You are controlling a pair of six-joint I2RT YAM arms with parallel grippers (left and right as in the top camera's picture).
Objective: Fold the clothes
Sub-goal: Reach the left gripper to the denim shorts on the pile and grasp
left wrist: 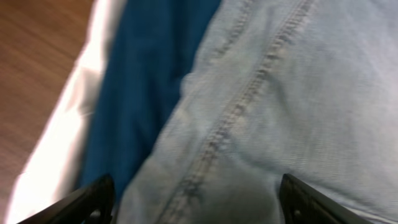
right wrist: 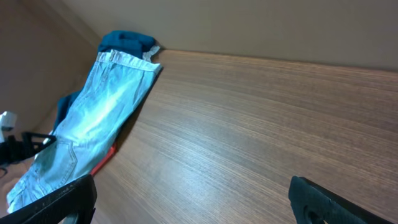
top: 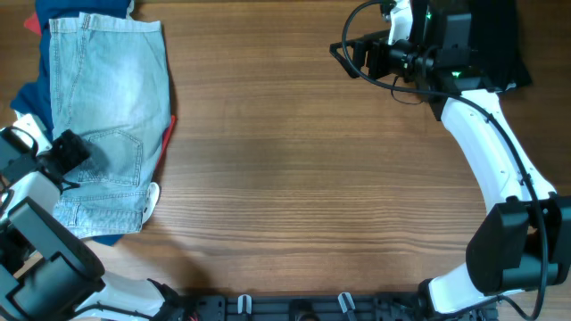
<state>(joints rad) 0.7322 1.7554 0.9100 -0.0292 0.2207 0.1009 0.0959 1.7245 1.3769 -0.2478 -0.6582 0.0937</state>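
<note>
The pale blue denim shorts [top: 111, 98] are lying flat on the left side of the brown wooden table [top: 303, 178], on top of a dark blue garment [top: 27, 94]. The left gripper [top: 71, 150] is hanging over the lower part of the shorts with its jaws standing apart. The right gripper [top: 346, 52] is hanging well apart from them right of centre, toward the back, jaws wide and empty.

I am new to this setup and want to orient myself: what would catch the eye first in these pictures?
The pale denim shorts stand out first, spread flat at the table's left edge over a navy garment. The left end effector hangs open over the shorts' lower half. The right end effector, also open and empty, is right of centre, toward the back, well apart from the shorts.
</note>
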